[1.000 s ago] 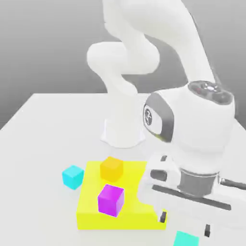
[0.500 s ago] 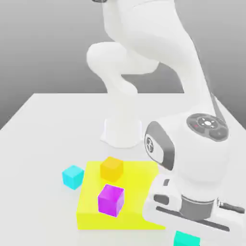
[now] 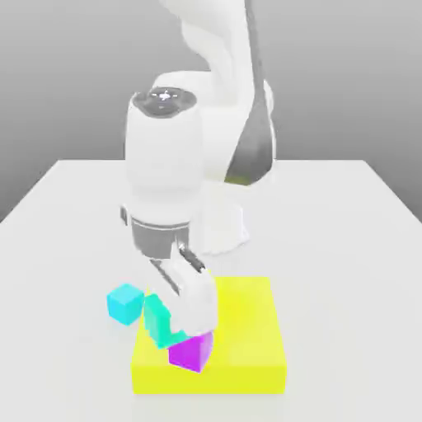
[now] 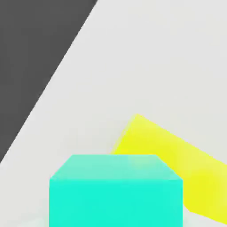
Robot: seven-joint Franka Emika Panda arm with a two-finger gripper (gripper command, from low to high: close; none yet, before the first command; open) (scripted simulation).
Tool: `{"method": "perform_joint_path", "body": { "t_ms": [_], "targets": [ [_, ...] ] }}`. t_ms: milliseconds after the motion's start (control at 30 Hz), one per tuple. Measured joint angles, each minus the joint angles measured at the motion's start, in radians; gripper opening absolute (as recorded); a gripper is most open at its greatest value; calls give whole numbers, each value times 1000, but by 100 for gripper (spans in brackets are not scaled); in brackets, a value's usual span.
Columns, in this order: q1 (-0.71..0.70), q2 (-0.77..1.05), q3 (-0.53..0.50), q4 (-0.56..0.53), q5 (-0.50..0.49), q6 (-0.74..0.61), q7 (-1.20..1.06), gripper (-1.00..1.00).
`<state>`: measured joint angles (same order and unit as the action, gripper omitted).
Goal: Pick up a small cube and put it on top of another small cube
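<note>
My gripper (image 3: 171, 326) is shut on the small teal cube (image 3: 158, 316), which hangs just above the near-left part of the flat yellow block (image 3: 247, 346). In the hand view the teal cube (image 4: 115, 195) sits close in front of the camera, with the yellow block (image 4: 177, 155) beyond it. A magenta cube (image 3: 194, 352) stands on the yellow block, right beside and slightly below the held cube, partly covered by my hand. Whether the two cubes touch I cannot tell.
A lighter sky-blue cube (image 3: 125, 302) rests on the white table (image 3: 66, 222), just off the yellow block on the exterior view's left. The arm's white base (image 3: 221, 227) stands behind the block. The table's edge (image 4: 48, 88) runs against a dark background.
The arm swung from the exterior view's lower right to the left, carrying the teal cube off the table to above the yellow block. The orange cube is now hidden behind my hand.
</note>
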<state>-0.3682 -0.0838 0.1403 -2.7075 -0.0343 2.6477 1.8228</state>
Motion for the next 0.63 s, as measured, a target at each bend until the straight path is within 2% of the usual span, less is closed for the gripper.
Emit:
{"method": "perform_joint_path", "body": {
  "t_ms": [233,333,533,567,633],
  "targets": [
    [-148,-227,-100,-255,66,27,153,-100],
    [-190,-179,-102,-289,53,90,193,-100],
    [-203,26,-99,-285,35,289,210,-100],
    [-203,51,-99,-284,35,313,210,100],
    [-203,51,-99,-284,35,313,210,100]
  ]
}}
